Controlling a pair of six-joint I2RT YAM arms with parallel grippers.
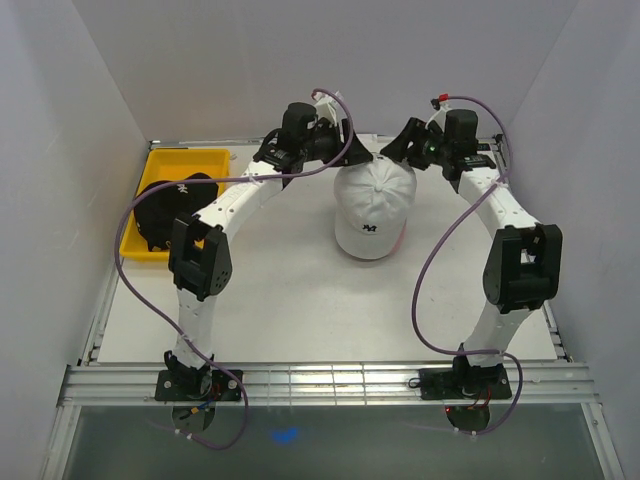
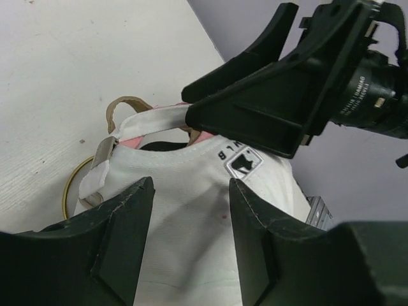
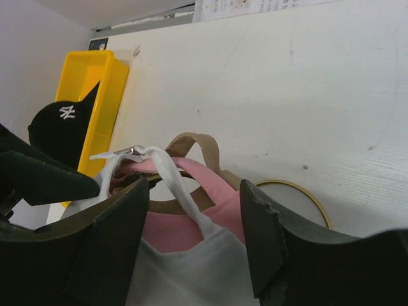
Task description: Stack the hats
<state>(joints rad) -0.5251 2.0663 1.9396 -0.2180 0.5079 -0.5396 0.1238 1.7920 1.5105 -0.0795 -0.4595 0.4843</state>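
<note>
the white cap [image 1: 372, 210] sits on top of a pile at the middle of the bench [image 1: 300, 300]. the pink cap [image 3: 213, 188] and the strap of the tan cap [image 3: 191, 140] show under its back edge. the black cap [image 1: 172, 205] lies in the yellow tray [image 1: 190, 160] at the left. the left pincer [image 2: 191, 191] and the right pincer [image 3: 194, 191] hover at the pile's far side, each with fingers apart.

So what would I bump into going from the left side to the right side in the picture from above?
Black hat, sitting in the yellow tray → white hat in the middle → right arm's black elbow.
</note>
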